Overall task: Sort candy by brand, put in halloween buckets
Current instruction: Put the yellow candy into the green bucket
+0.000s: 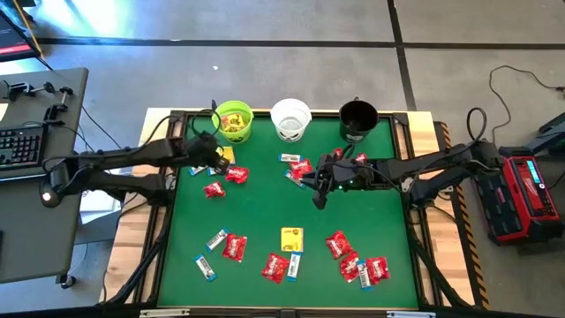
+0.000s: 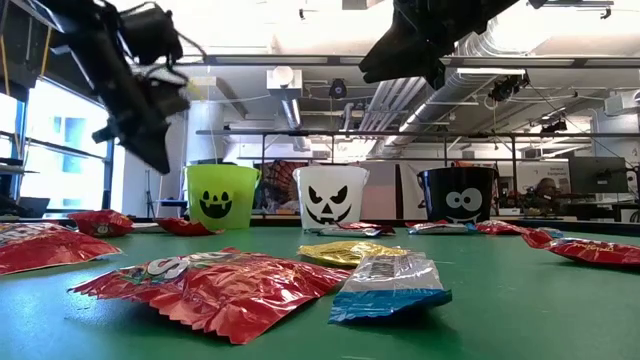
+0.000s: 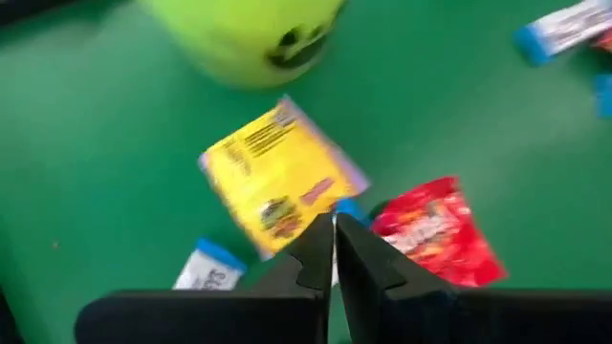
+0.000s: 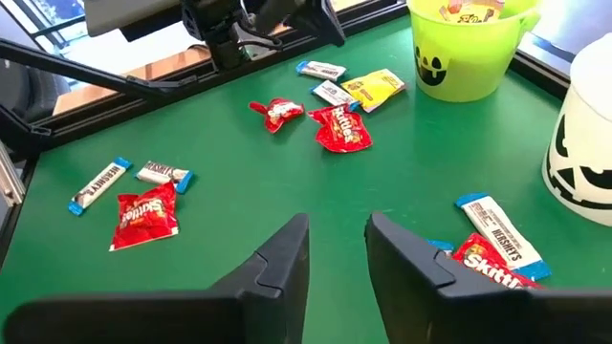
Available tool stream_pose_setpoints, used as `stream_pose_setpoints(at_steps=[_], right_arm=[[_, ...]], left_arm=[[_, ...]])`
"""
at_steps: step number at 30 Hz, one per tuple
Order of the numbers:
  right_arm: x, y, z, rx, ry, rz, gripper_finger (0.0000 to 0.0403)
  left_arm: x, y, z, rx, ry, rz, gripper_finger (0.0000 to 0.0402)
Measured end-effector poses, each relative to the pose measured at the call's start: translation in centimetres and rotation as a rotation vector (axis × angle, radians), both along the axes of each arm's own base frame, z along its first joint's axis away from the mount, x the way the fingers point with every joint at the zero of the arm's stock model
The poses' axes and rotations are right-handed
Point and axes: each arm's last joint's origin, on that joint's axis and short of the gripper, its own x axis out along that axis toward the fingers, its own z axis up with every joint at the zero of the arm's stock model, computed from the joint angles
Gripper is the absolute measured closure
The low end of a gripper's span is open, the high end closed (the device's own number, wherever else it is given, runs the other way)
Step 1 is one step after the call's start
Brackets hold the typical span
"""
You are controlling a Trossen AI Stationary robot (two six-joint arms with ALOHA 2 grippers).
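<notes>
Your left end effector (image 3: 334,250) hovers pinched shut and empty over the yellow packet (image 3: 277,178) beside the lime green bucket (image 1: 233,121) — open it before descending — while your right end effector (image 4: 338,250) stands narrowly parted, empty.

In the right wrist view you can read "Skittles" in white on the red packet (image 4: 146,214) lying near two blue-and-white bars, and again on the red packet (image 4: 342,128) close to the lime green bucket (image 4: 466,53). "HERSHEY'S" stands along the blue-and-white bar (image 4: 501,232) just beside the white bucket (image 4: 583,143), and the start of "Skittles" shows on the red packet (image 4: 490,260) touching that bar. The yellow packet (image 3: 277,175) in the left wrist view carries dark print too blurred for you to read. The buckets bear only jack-o'-lantern faces, no words.
</notes>
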Motion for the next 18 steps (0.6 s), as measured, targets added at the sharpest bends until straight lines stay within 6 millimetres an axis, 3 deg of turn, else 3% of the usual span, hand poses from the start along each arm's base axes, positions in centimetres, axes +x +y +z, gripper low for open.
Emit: stream_pose_setpoints(at_steps=[12,18], right_arm=[[0.0,-0.6,0.0,0.006,-0.002,-0.024,0.0304],[0.0,-0.6,0.0,0.01,-0.003,-0.027,0.0304]], left_arm=[[-0.1,2.0,-4.0,-0.109,0.173,0.02,0.0265],[0.9,2.8,-5.2,-0.109,0.183,0.009,0.0236]])
